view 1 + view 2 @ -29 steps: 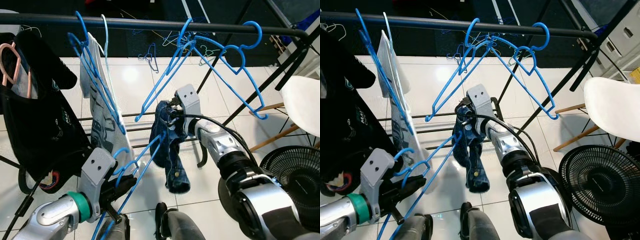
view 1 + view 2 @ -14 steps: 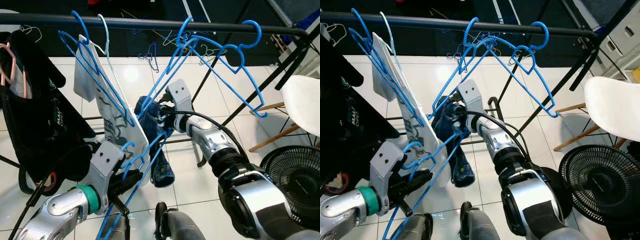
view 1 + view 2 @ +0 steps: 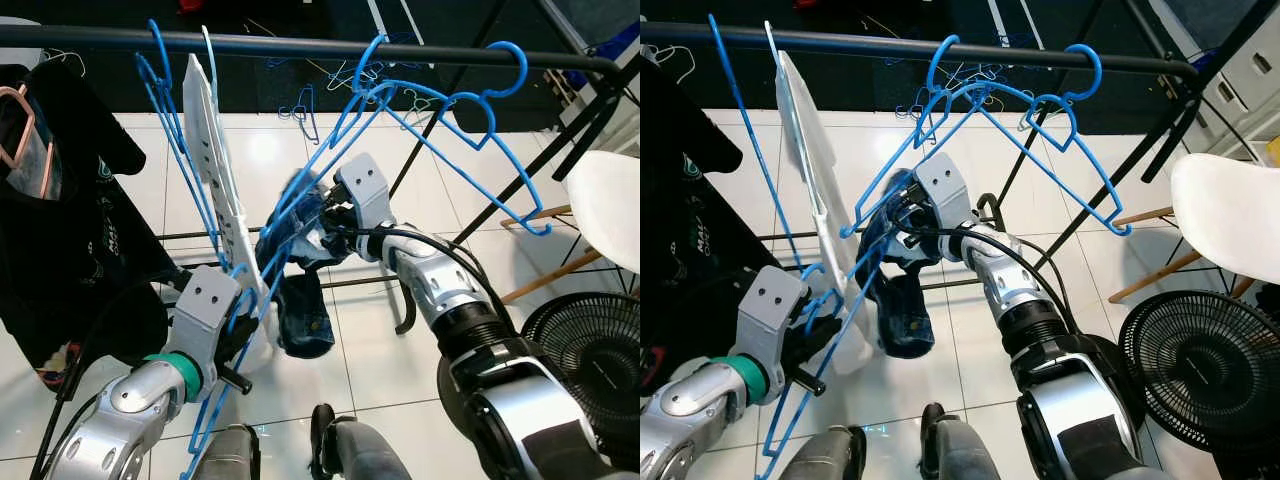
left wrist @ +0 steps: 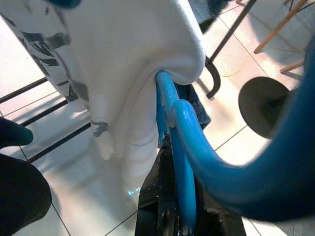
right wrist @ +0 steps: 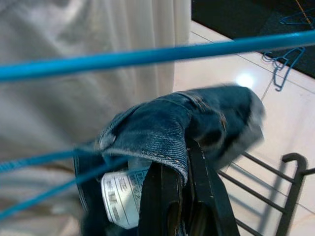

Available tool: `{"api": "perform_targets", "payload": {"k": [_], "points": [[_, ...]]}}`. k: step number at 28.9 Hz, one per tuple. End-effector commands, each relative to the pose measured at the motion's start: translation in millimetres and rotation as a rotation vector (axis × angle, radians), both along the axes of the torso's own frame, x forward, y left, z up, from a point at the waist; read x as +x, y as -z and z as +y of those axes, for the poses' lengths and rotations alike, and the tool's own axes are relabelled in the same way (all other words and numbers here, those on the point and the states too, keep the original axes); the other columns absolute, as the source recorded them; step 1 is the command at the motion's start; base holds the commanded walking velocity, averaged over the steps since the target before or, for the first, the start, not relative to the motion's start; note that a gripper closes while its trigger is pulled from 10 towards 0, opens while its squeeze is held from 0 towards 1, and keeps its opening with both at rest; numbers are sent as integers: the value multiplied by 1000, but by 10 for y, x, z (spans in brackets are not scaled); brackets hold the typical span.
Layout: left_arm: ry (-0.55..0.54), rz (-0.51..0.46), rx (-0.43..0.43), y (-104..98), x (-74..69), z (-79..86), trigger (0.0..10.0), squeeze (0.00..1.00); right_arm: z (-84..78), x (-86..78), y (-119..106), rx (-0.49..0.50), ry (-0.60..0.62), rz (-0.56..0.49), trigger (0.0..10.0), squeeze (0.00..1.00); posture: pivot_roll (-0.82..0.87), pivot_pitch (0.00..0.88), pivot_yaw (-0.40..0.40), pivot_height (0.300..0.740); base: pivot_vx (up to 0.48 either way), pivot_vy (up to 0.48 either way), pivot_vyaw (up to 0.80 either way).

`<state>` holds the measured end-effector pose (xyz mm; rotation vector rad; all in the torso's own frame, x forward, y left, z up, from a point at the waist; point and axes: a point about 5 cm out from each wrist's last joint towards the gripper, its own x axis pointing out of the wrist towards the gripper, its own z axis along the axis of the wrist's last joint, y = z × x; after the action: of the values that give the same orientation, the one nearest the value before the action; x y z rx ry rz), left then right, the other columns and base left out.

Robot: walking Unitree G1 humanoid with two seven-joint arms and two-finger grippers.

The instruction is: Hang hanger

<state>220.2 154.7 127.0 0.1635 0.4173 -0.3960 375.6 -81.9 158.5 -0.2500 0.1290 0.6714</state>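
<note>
Hanger point(image 3: 235, 330), blue plastic, sits pinched in the left claw point(image 3: 232, 345) at about seven o'clock in the left eye view, its frame running up toward the denim. That claw's fingers point(image 4: 160, 206) are closed tight on the blue bar, pressed against a white printed garment point(image 3: 215, 190) hanging from the black rail point(image 3: 300, 45). At centre, the right claw point(image 3: 318, 222) is clamped shut on a blue denim garment point(image 5: 162, 132). More blue hangers point(image 3: 460, 110) hang at one o'clock.
</note>
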Motion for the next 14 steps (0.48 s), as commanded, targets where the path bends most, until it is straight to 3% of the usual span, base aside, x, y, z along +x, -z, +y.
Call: {"api": "perform_targets", "payload": {"k": [1,5,6,7,8,10,14], "points": [[-16,-16,-14,-40,-6,-5,10000,0,-49,-31,85,-29,-11,10,0,0,106,153,-78,733,0,0,0],[-30,-40,-40,-83,28,-36,10000,0,-30,-73,127,-53,-38,18,0,0,103,153,-79,733,0,0,0],[-18,-37,-120,-115,41,-119,10000,0,38,-110,137,-30,-55,18,0,0,97,153,-77,733,0,0,0],[-18,-37,-120,-115,41,-119,10000,0,38,-110,137,-30,-55,18,0,0,97,153,-77,733,0,0,0],[-11,-34,-177,-141,50,-183,10000,0,85,-145,137,-14,-66,19,0,0,97,153,-77,733,0,0,0],[68,5,-319,-184,14,-333,10000,0,192,-165,64,33,-82,-13,0,0,94,151,-75,733,0,0,0],[169,26,-378,-213,-54,-424,10000,0,247,-150,-22,44,-90,-58,0,0,91,147,-74,733,0,0,0]]}}
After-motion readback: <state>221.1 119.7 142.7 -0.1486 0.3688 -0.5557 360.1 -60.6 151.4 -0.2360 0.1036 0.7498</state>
